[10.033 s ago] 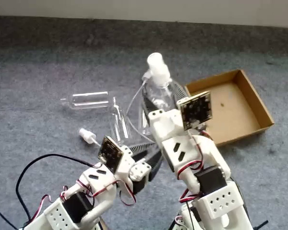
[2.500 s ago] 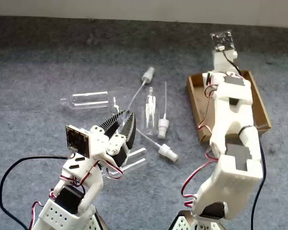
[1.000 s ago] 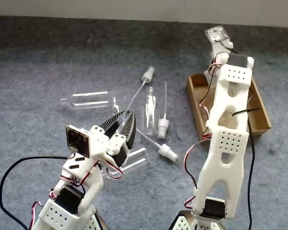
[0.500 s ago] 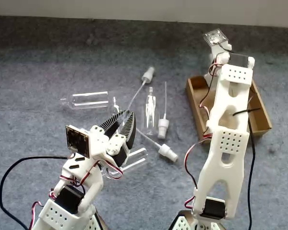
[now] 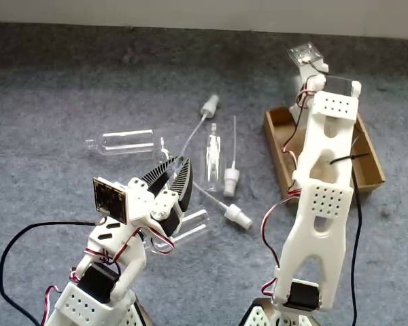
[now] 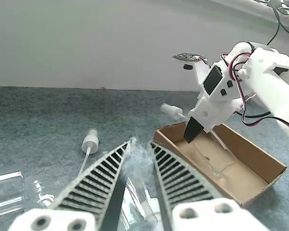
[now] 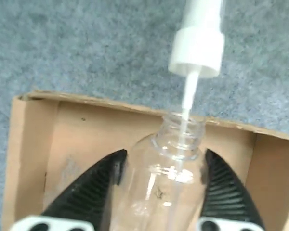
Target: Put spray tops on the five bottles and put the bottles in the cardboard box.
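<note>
My right gripper (image 7: pixel 163 158) was closed on the shoulders of a clear bottle (image 7: pixel 166 192), held over the cardboard box (image 7: pixel 33 159) at the right of the scene. The spray top (image 7: pixel 197 43) was not seated: its collar stood clear of the neck, with just the dip tube running down inside, and it hung out past the box's far wall, above the carpet (image 5: pixel 54 81). I judged that the weak point. Letting go like that could lay the neck on the wall so the bottle tipped out. It could also shake the top free and leave a bottle boxed without its cap on. My left gripper (image 5: pixel 177 163) sat to the left, over the loose parts; whether it had hold of anything I could not tell. Other bottles (image 5: pixel 122 142) and three spray tops (image 5: pixel 230 182) lay scattered between the arms. Everything rested on the grey short-pile carpet, with a pale wall (image 6: pixel 86 38) along the far edge.
</note>
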`<state>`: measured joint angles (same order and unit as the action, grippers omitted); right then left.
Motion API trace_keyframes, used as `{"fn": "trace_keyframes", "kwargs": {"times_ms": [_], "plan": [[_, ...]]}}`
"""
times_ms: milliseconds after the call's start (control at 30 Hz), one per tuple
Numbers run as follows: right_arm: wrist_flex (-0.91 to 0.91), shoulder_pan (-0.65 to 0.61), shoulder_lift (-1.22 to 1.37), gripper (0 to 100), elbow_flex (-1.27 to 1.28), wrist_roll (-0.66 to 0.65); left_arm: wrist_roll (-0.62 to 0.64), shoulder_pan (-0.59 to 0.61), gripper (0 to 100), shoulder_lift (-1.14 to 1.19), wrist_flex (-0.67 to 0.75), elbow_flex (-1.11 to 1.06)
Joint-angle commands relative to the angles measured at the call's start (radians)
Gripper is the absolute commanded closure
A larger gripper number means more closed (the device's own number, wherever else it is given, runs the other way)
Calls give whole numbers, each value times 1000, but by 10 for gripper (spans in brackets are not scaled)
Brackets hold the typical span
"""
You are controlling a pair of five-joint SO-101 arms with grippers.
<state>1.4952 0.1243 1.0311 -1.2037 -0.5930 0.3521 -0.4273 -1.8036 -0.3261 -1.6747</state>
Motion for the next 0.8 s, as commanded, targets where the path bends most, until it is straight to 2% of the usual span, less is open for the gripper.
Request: {"fn": "trace_keyframes", "kwargs": {"times_ms": [0, 400, 533, 767], "plan": [[5, 21, -25, 914, -64, -11, -3, 10, 994, -4, -5, -19], [5, 65, -33, 929, -125, -2, -3, 10, 994, -4, -5, -19], [5, 79, -28, 929, -202, 71, -3, 10, 994, -4, -5, -19], [16, 85, -30, 929, -245, 81, -3, 10, 994, -2, -5, -19]]}}
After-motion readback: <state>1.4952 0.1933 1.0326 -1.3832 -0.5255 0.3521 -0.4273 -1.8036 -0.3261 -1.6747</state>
